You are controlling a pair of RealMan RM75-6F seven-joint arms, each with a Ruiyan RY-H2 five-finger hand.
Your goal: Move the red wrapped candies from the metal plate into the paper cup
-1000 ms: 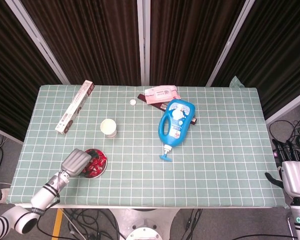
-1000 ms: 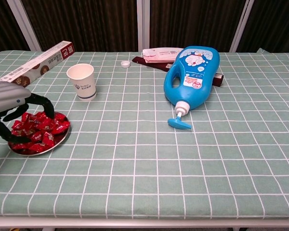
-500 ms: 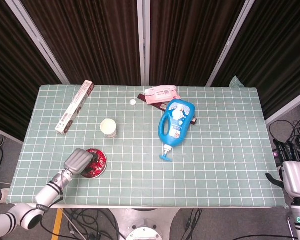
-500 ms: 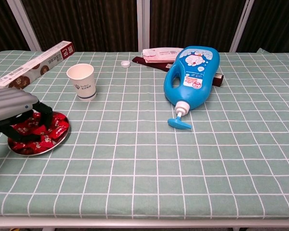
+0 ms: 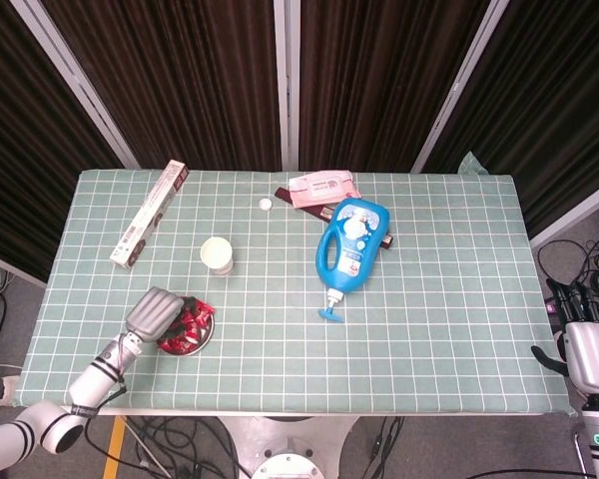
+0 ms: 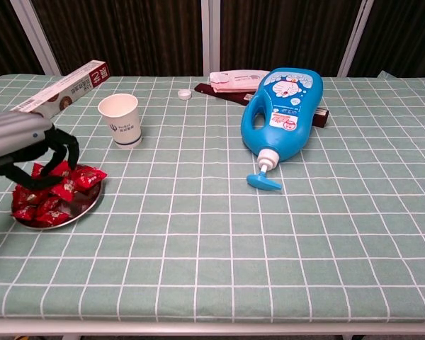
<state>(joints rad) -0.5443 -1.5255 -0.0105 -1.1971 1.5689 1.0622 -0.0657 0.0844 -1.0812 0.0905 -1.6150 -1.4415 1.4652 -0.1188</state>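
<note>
Candies gripped above the plate

Your left robot hand (image 6: 21, 145) hangs over the metal plate (image 6: 81, 212), its dark fingers (image 6: 65, 152) curled round at least one of the red wrapped candies (image 6: 53, 202); how many it grips cannot be told. The rest form one heap on the plate, too tangled to count, with one piece jutting over the rim toward the cup side. One paper cup (image 6: 120, 119) stands upright on the bench (image 6: 269, 248), just beyond the plate and apart from it. Your right robot hand (image 5: 591, 354) sits off the bench's right edge in the head view, and it is open. Elsewhere lie one blue pump bottle (image 6: 283, 110) on its side, two long boxes (image 6: 53, 95), one pink packet (image 6: 237, 79) and one small white cap (image 6: 185, 93).
</note>
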